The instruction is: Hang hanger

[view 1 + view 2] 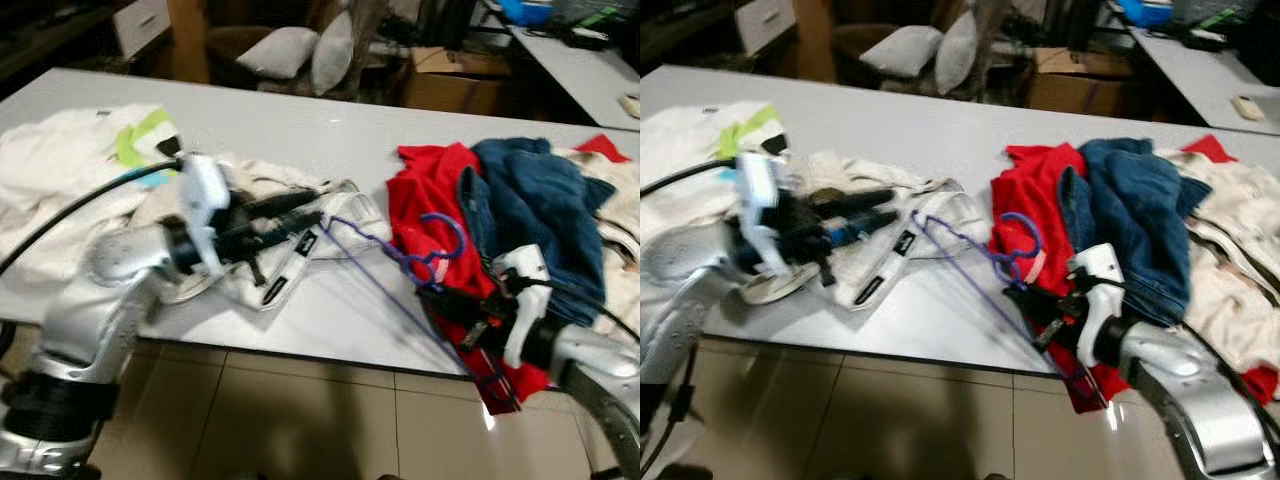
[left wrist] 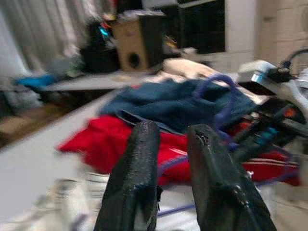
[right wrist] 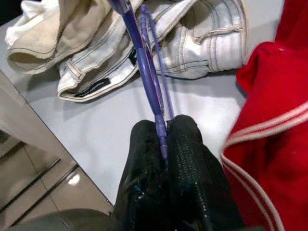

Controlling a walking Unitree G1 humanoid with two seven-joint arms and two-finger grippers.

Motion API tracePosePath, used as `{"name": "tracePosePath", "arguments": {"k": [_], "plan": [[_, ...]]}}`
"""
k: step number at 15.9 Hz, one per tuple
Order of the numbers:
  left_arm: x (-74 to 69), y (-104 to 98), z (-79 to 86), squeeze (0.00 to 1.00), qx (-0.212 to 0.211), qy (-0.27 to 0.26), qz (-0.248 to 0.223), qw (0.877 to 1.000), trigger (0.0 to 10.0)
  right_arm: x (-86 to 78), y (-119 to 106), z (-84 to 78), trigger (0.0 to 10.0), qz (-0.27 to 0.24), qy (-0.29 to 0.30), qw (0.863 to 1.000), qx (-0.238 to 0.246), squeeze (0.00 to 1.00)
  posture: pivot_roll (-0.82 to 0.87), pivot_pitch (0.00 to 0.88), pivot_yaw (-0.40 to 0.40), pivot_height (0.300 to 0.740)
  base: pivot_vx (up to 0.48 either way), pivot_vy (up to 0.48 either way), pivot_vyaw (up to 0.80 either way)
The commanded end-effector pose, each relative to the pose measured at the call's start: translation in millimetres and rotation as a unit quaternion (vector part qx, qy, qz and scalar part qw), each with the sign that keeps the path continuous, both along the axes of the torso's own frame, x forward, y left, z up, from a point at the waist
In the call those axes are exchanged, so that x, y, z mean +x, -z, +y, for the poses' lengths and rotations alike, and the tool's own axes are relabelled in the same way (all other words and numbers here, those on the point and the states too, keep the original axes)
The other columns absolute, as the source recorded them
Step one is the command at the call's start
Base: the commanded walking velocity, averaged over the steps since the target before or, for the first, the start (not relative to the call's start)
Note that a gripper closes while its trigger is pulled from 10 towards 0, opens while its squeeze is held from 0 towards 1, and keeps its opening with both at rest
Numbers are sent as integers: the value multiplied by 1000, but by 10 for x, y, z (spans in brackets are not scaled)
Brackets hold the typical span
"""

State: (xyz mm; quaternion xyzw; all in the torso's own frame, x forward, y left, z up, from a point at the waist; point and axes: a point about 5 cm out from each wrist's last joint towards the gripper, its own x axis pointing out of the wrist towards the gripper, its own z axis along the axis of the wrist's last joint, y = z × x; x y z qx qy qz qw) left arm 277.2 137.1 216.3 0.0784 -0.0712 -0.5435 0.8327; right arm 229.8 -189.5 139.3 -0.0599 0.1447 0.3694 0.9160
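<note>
Right claw (image 3: pixel 164 144) clenching on purple hanger (image 1: pixel 375 265), fingers pinching the thin wire between them, as seen in right wrist view. Hanger lying tilted above the white table (image 1: pixel 330 130), hook end (image 1: pixel 440 245) curling near the right claw over the red garment (image 1: pixel 430 195), far corner reaching toward the left claw (image 1: pixel 300 222) and the white jeans (image 1: pixel 300 250). Left claw reaching out over the white jeans near the table's front edge, fingers (image 2: pixel 134 178) sitting with a narrow gap between them, gripping nothing visible in left wrist view; released. Hanger wire passing just beyond the left claw's tips, contact not clear through blur. Red garment lying at the front edge, partly hanging over it, touching blue denim clothing (image 1: pixel 540 200) heaped just behind. Cream clothing (image 1: pixel 620 240) sitting at the far right of the table. White shirt with green print (image 1: pixel 90 160) spreading at the table's left end. Pillows (image 1: pixel 300 50) and cardboard box (image 1: pixel 450 75) sitting behind the table. Tiled floor (image 1: pixel 300 420) showing below the front edge. Head views blurring somewhat.
</note>
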Motion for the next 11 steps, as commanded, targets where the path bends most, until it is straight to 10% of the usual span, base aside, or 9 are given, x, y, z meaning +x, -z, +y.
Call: {"name": "tracePosePath", "arguments": {"k": [1, 6, 11], "plan": [[75, 19, -121, 1000, 7, 10, 14, 1000, 10000, 7, -55, 33, 10000, -14, 1, 1000, -3, 0, -18, 0, -6, 740, 0, 0, 0], [908, 216, -419, 1000, 119, -201, -4, 972, 10000, -49, -27, 120, 10000, -15, 13, 1000, 4, 0, -56, 0, 31, 740, 0, 0, 0], [1200, 402, -436, 1000, 200, -306, -27, 930, 10000, -124, -23, -195, 10000, -14, 116, 990, -80, 0, -141, 0, 78, 740, 0, 0, 0]]}}
